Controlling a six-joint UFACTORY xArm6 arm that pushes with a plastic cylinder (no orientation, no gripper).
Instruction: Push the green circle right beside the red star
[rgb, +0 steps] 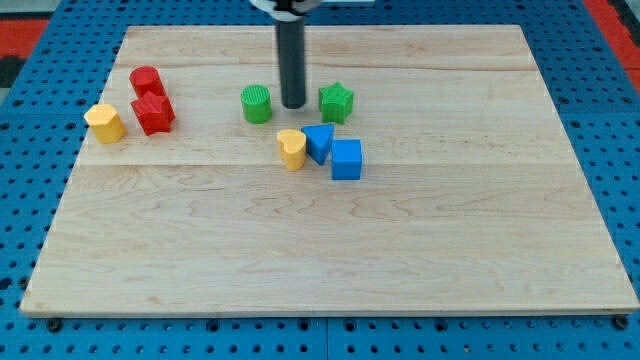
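Note:
The green circle sits on the wooden board, left of centre near the view's top. The red star lies far to its left, touching a red round block just above it. My tip stands just to the right of the green circle, between it and a green star. A gap of board separates the green circle from the red star.
A yellow block lies left of the red star. A yellow heart, a blue triangular block and a blue cube cluster just below my tip.

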